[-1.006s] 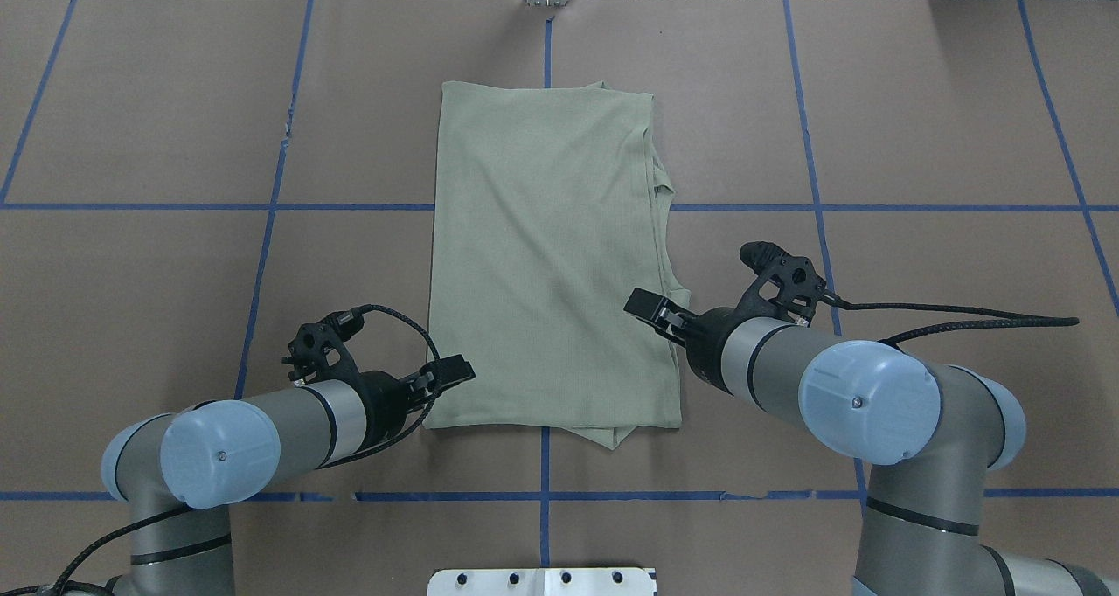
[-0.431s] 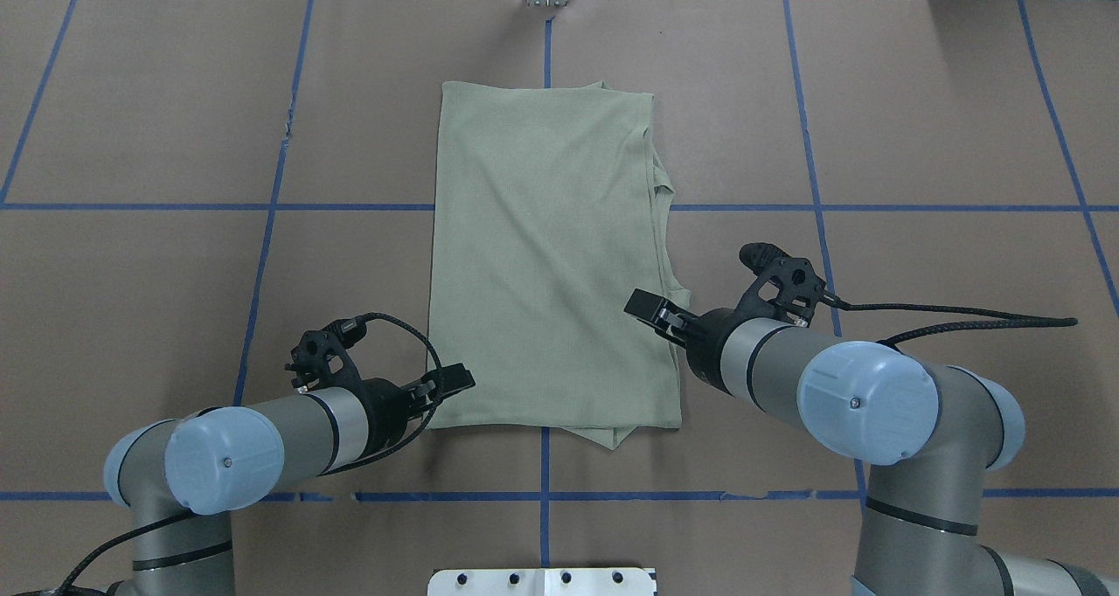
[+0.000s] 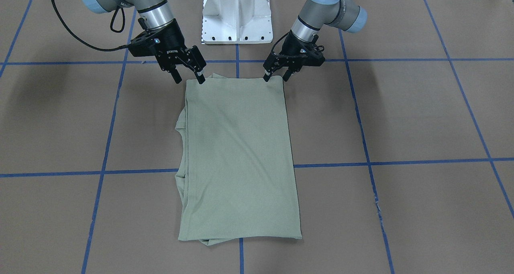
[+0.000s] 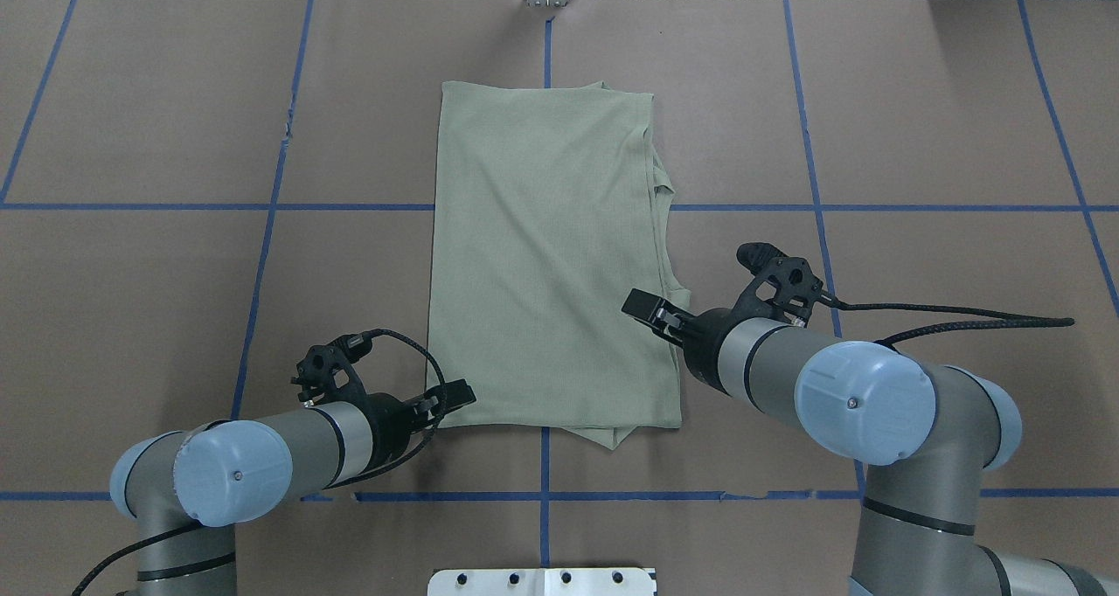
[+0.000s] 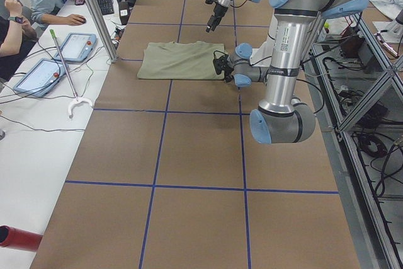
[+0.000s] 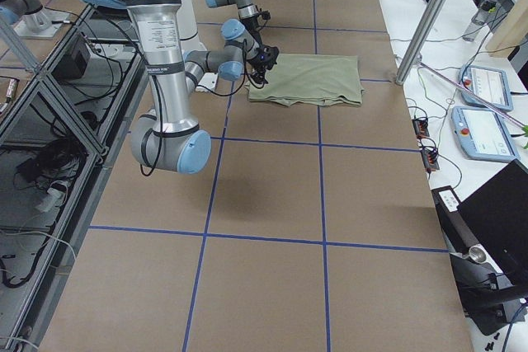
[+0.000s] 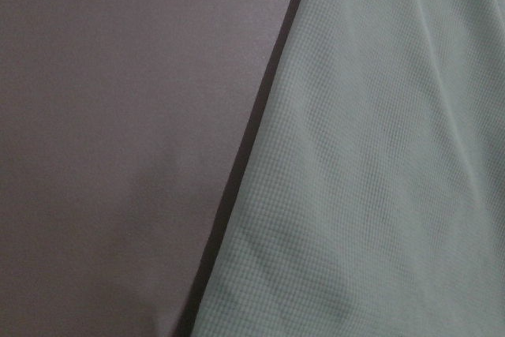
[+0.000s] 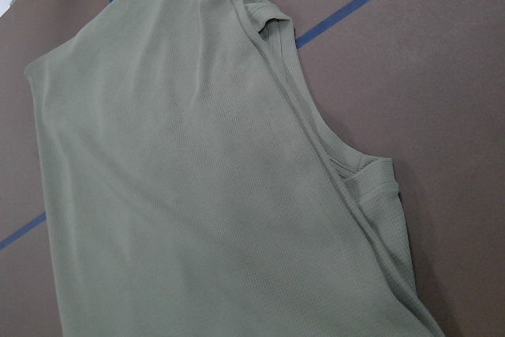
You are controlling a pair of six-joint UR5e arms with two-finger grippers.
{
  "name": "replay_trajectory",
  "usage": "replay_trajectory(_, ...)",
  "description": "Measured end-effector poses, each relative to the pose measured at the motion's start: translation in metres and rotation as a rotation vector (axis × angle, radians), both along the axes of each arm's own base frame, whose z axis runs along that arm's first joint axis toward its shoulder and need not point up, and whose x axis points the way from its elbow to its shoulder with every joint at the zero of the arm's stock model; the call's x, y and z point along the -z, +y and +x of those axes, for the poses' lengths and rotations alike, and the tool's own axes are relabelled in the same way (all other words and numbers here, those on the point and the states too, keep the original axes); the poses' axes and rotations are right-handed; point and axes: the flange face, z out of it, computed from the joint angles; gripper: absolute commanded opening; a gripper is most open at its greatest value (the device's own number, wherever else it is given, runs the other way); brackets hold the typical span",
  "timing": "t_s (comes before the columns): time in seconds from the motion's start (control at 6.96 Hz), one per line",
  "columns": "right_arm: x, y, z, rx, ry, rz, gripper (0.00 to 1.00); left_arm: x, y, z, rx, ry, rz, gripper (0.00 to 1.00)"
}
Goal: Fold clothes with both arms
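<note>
Brown table [image 4: 131, 273], folded shirt [image 4: 542, 264] (fingers [image 3: 199, 76] spread).

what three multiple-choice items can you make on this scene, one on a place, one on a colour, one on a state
1. Where are the jaws of the left arm?
A. At the corner of the shirt nearest the robot, on its left side.
B. At the shirt's far edge.
C. Far off to one side, well clear of the shirt.

2. What colour are the tape lines on the table?
A. Red.
B. Yellow.
C. Blue.

3. How does the shirt lie?
A. Spread open, sleeves out.
B. Folded into a long rectangle, flat on the table.
C. Hanging, lifted off the table.

Answers:
1 A, the front-facing view shows the jaws at that near corner.
2 C, the grid lines read blue in every exterior view.
3 B, the overhead view shows a flat rectangle with layered edges along one side.
</note>
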Motion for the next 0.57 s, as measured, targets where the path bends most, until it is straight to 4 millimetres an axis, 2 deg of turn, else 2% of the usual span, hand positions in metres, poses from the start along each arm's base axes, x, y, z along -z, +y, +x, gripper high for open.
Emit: replay_trajectory(0.57, 0.0011, 0.0002, -0.0005, 0.001, -0.001, 0.0, 1.0, -0.0028, 0.002, 0.0041, -0.009, -0.008, 0.001, 0.94)
